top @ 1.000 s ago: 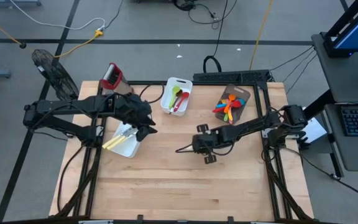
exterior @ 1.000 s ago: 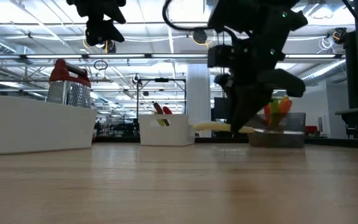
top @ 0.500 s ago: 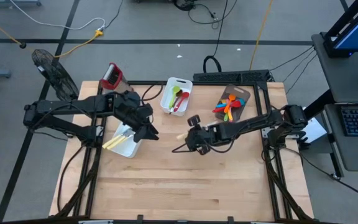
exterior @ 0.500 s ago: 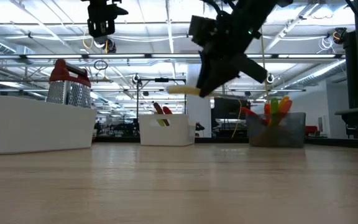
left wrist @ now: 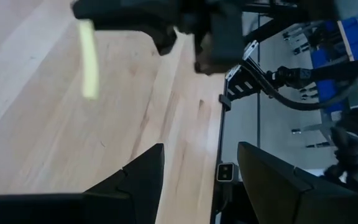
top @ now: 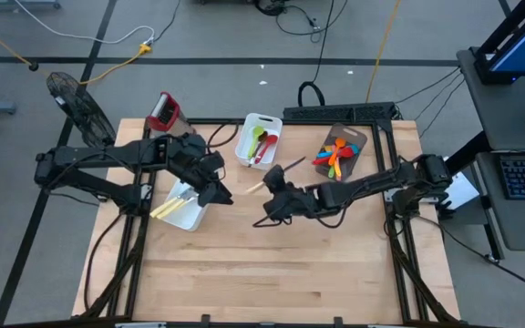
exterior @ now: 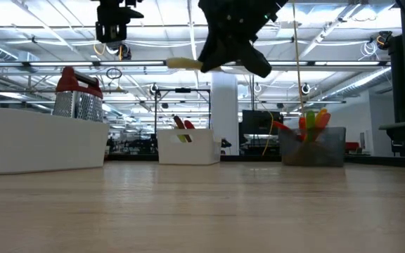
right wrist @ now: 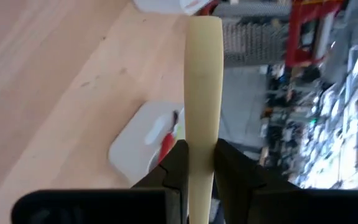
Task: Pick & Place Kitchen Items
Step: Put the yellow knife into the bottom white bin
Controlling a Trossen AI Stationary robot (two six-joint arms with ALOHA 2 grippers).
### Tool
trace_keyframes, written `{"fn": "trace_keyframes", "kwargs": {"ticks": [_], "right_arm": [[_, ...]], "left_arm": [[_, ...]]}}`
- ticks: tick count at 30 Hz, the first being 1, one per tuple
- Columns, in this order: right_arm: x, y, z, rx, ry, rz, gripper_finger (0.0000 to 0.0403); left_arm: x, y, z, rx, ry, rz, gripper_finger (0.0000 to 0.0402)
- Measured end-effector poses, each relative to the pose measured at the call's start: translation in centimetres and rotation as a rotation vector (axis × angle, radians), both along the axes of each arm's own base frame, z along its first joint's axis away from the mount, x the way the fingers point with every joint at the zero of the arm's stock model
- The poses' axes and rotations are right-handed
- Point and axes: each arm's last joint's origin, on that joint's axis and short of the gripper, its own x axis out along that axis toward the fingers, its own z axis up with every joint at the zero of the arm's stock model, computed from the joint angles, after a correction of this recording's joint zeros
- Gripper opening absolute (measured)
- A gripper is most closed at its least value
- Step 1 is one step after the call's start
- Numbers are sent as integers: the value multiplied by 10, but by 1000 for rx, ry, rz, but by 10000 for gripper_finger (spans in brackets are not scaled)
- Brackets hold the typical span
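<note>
One cream-handled utensil (top: 274, 176) is pinched in the right tool (top: 274, 202), carried high above the desk (top: 272, 273). Keep it level toward the white tray (top: 185, 217), below the waiting, open left tool (top: 217, 194).

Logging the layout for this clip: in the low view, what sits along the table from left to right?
Large white tray → box grater behind its right end → small white tray → clear bin of colourful utensils.
</note>
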Motion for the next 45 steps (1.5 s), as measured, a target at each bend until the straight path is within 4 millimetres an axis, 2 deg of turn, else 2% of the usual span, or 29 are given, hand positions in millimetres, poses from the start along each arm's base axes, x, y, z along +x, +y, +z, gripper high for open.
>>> {"fn": "trace_keyframes", "kwargs": {"ticks": [13,24,37,45], "right_arm": [[8,10,12,-133,-44,113,43],[6,19,12,-140,-32,152,43],[7,17,12,-125,-27,199,43],[9,13,11,-109,-23,222,43]], "left_arm": [[29,12,-34,-54,131,-22,209],[27,34,-36,-33,117,24,209],[51,29,-44,-55,41,-42,209],[59,26,-59,-72,98,-54,209]]}}
